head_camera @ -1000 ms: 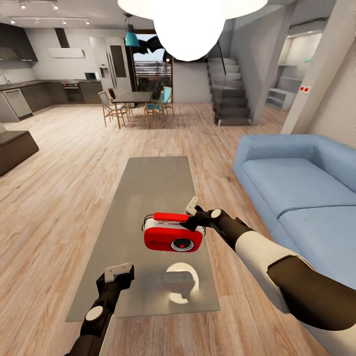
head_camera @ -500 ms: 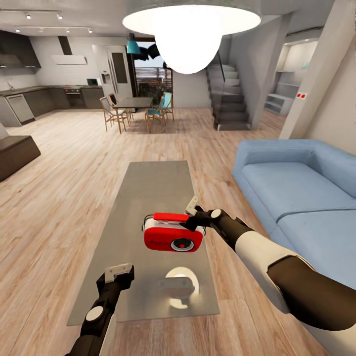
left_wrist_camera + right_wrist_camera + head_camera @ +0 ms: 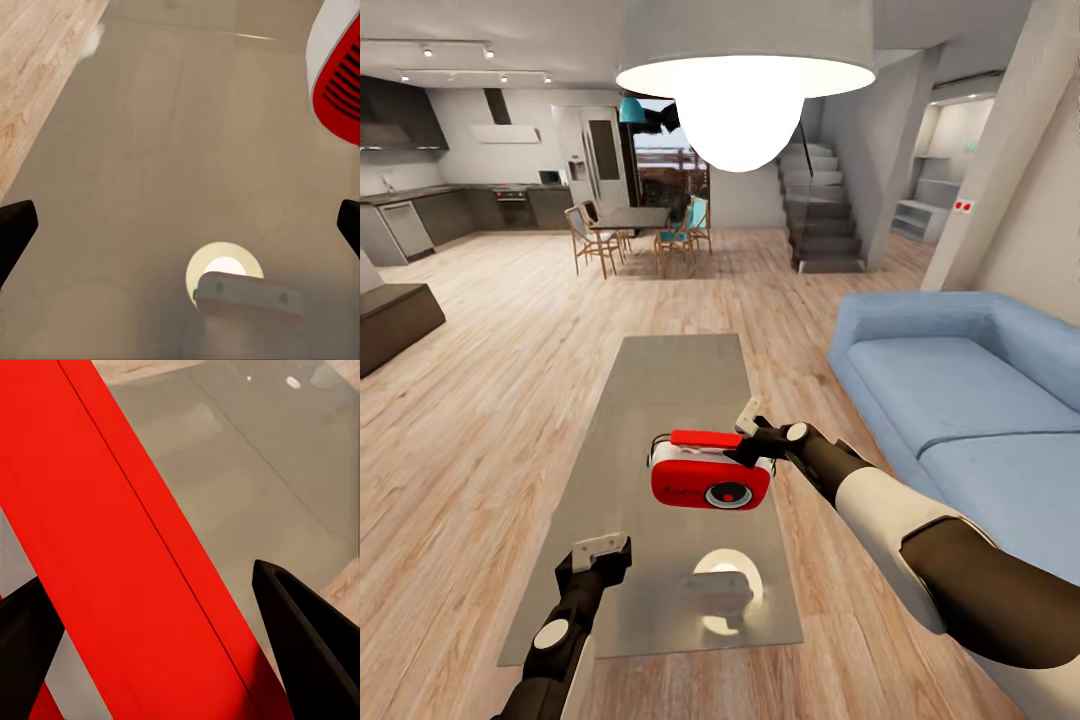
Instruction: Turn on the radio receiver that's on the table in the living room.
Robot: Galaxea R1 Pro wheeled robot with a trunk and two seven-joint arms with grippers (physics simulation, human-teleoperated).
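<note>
The red radio receiver (image 3: 710, 485) with white sides hangs a little above the glossy grey table (image 3: 660, 390); its pale reflection lies apart from it on the tabletop. My right gripper (image 3: 746, 440) grips its red top handle from the right. In the right wrist view the handle (image 3: 112, 547) runs between the two dark fingers of the right gripper (image 3: 150, 615). My left gripper (image 3: 600, 552) hovers open over the table's near left part, apart from the radio. The left wrist view has the radio's side (image 3: 337, 82) past the open left gripper (image 3: 180, 232), over the table (image 3: 135, 150).
A blue sofa (image 3: 970, 400) runs along the table's right side. A white pendant lamp (image 3: 745, 90) hangs overhead and glares on the tabletop. Wood floor (image 3: 470, 400) spreads to the left. A dining table with chairs (image 3: 635, 225), a kitchen and stairs (image 3: 825, 215) lie far back.
The whole view has shifted: the room and table slid down in the picture and more of the lamp shows. Both arms and the radio keep their places in the picture.
</note>
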